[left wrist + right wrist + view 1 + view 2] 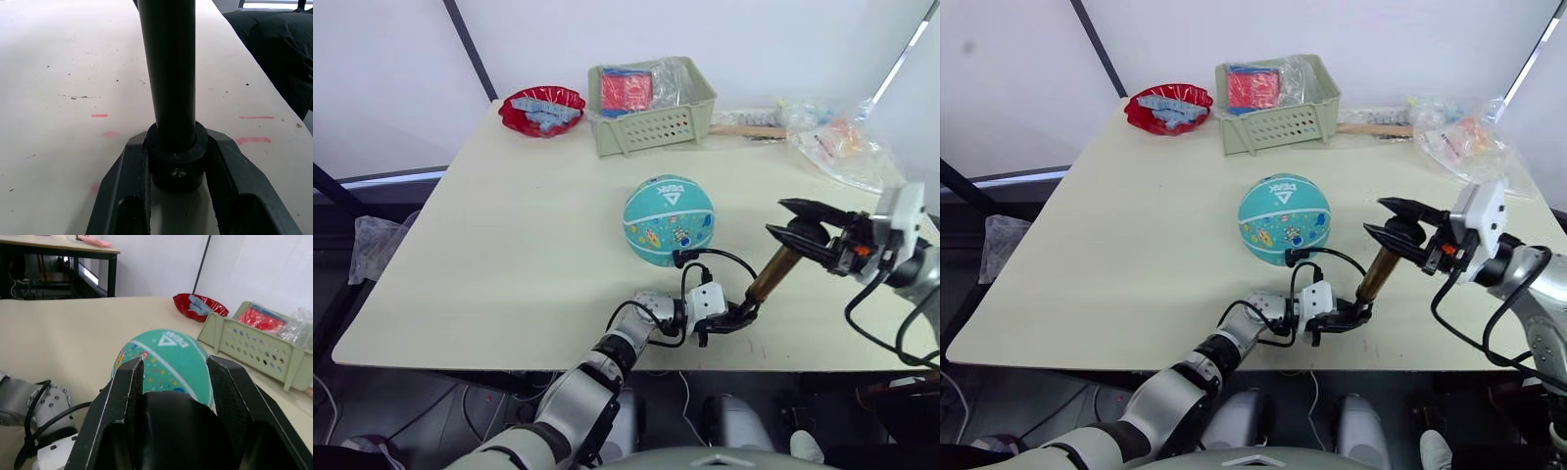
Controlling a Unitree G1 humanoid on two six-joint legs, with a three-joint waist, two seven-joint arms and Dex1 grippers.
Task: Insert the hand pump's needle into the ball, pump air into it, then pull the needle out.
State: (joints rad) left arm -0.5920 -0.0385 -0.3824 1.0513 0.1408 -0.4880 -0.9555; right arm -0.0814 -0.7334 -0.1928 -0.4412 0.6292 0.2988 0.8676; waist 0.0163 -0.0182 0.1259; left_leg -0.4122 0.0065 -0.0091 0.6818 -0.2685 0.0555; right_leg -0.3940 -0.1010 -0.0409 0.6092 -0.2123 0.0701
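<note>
The teal ball with its white triangle logo rests mid-table. To its right the hand pump stands tilted, its gold barrel rising toward the right. My left gripper is shut on the pump's black bottom cap. My right gripper is shut on the black T-handle at the top. The thin black hose loops from the pump's base to the ball's near side. The needle is hidden where the hose end meets the ball. The right wrist view has the ball just beyond the fingers.
A green basket with red packets stands at the back, a red bowl to its left. Crumpled plastic bags and a wooden stick lie at the back right. The table's front edge runs just below my left wrist.
</note>
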